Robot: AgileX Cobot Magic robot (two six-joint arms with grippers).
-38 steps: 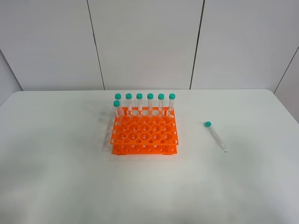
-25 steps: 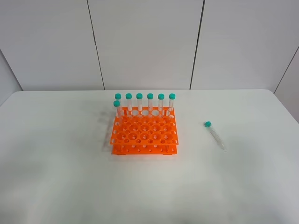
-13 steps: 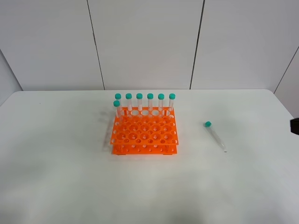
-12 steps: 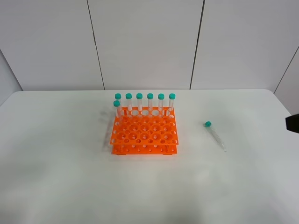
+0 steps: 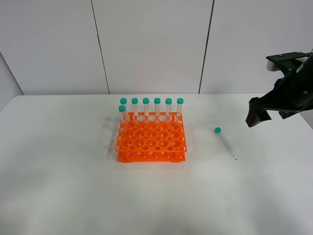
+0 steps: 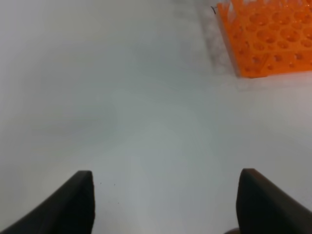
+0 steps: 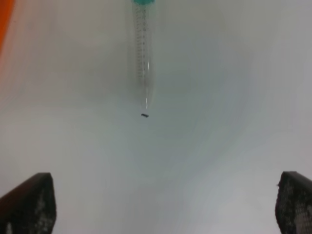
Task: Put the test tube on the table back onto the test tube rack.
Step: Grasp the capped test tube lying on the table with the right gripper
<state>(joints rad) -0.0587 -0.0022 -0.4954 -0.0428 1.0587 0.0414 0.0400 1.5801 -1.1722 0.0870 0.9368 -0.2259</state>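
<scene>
The test tube (image 5: pixel 225 142) lies flat on the white table (image 5: pixel 73 186), right of the orange test tube rack (image 5: pixel 150 142), teal cap toward the back. Several identical capped tubes (image 5: pixel 157 107) stand along the rack's back row, with one more at its left. My right gripper (image 5: pixel 257 112) hangs above the table, right of the lying tube and apart from it. In the right wrist view the right gripper (image 7: pixel 161 204) is open and empty, with the tube (image 7: pixel 143 53) ahead of its fingers. My left gripper (image 6: pixel 165 204) is open and empty over bare table; the rack's corner (image 6: pixel 265 39) is ahead.
A small dark speck (image 7: pixel 145 115) lies by the tube's pointed tip. A panelled white wall (image 5: pixel 151 44) stands behind the table. The left arm does not show in the exterior high view.
The right arm has come in from the right edge and now hangs over the table's right side. The tube and the rack have not moved.
</scene>
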